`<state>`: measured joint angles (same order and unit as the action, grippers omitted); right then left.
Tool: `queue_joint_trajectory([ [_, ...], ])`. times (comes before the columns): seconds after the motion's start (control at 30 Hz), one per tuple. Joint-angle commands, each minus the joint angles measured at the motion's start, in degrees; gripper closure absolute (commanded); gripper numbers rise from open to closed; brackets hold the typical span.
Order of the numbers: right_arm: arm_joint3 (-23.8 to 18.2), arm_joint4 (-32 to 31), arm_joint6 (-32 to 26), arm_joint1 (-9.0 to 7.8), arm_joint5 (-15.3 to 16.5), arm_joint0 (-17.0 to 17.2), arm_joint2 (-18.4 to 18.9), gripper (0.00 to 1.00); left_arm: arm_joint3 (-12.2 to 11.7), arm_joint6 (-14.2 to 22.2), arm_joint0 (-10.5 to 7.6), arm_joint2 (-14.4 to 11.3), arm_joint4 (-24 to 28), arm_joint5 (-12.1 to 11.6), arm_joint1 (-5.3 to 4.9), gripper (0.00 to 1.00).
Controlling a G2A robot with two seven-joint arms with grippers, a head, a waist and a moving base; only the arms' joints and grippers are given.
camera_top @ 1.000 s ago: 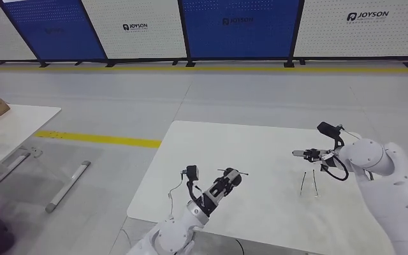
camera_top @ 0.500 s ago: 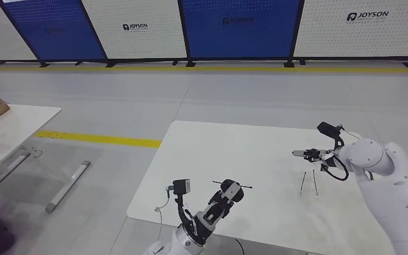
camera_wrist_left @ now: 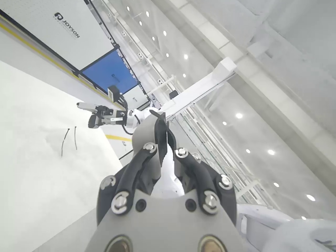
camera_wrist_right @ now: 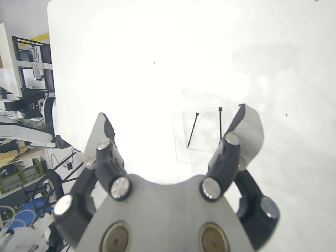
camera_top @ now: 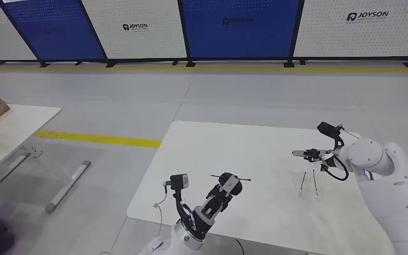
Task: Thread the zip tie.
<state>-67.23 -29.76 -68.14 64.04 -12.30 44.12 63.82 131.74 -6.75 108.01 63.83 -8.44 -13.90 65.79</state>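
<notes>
At lower centre a tie (camera_top: 245, 179) is clamped aloft in the left gripper (camera_top: 229, 182), likely for threading; the right gripper (camera_wrist_right: 173, 111) is held spread over two spare ties (camera_wrist_right: 193, 129).

Top looks down; left wrist tilts ceilingward; right wrist downward, close; table (camera_top: 255, 146) shared

A white table (camera_top: 255, 153) stands near a yellow floor line (camera_top: 95, 138), with blue-and-white panels (camera_top: 239, 25) behind.
</notes>
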Motion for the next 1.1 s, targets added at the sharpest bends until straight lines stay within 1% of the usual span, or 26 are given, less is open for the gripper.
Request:
queue_joint_trajectory([
  [0.0,0.0,0.0,0.0,0.0,0.0,0.0,0.0,0.0,1.52,-0.51,-0.23,0.57,-0.2,0.36,0.02,1.0],
  [0.07,0.0,0.0,0.0,0.0,0.0,0.0,0.0,0.0,2.76,-1.23,-0.1,0.79,-0.44,0.7,0.06,1.0],
  [0.13,0.0,0.0,0.0,0.0,0.0,0.0,0.0,0.0,2.9,-1.32,-0.23,0.78,-1.37,1.02,0.09,1.0],
  [0.2,0.0,0.0,0.0,0.0,0.0,0.0,0.0,0.0,2.86,-1.43,-0.24,0.46,-2.2,2.08,0.14,1.0],
  [0.23,0.0,0.0,0.0,0.0,0.0,0.0,0.0,0.0,2.74,-1.51,-0.32,0.3,-2.4,2.67,0.17,1.0],
  [0.33,0.0,0.0,0.0,0.0,0.0,0.0,0.0,0.0,0.74,-1.82,-1.47,0.07,-1.68,5.17,0.39,1.0],
  [0.4,0.0,0.0,0.0,0.0,0.0,0.0,0.0,0.0,-1.42,-1.8,-2.9,0.09,-0.15,7.09,0.59,1.0],
  [0.53,0.0,0.0,0.0,0.0,0.0,0.0,0.0,0.0,-6.37,-1.13,-6.16,0.65,4.29,10.01,0.98,1.0],
  [0.57,0.0,0.0,0.0,0.0,0.0,0.0,0.0,0.0,-7.37,-0.88,-6.82,0.7,5.34,10.35,1.07,1.0],
  [0.6,0.0,0.0,0.0,0.0,0.0,0.0,0.0,0.0,-9.25,-0.4,-7.57,0.78,6.78,10.74,1.17,1.0],
  [0.73,0.0,0.0,0.0,0.0,0.0,0.0,0.0,0.0,-15.19,1.6,-9.33,0.44,9.51,10.59,1.41,1.0],
  [0.83,0.0,0.0,0.0,0.0,0.0,0.0,0.0,0.0,-18.65,2.79,-10.09,-0.44,9.71,10.74,1.56,1.0],
  [0.93,0.0,0.0,0.0,0.0,0.0,0.0,0.0,0.0,-21.35,3.92,-11.03,-1.29,7.97,11.46,1.63,1.0],
  [1.03,0.0,0.0,0.0,0.0,0.0,0.0,0.0,0.0,-22.94,4.57,-11.76,-1.79,5.95,12.38,1.66,1.0],
  [1.07,0.0,0.0,0.0,0.0,0.0,0.0,0.0,0.0,-23.03,4.68,-11.85,-1.87,5.53,12.52,1.66,1.0],
])
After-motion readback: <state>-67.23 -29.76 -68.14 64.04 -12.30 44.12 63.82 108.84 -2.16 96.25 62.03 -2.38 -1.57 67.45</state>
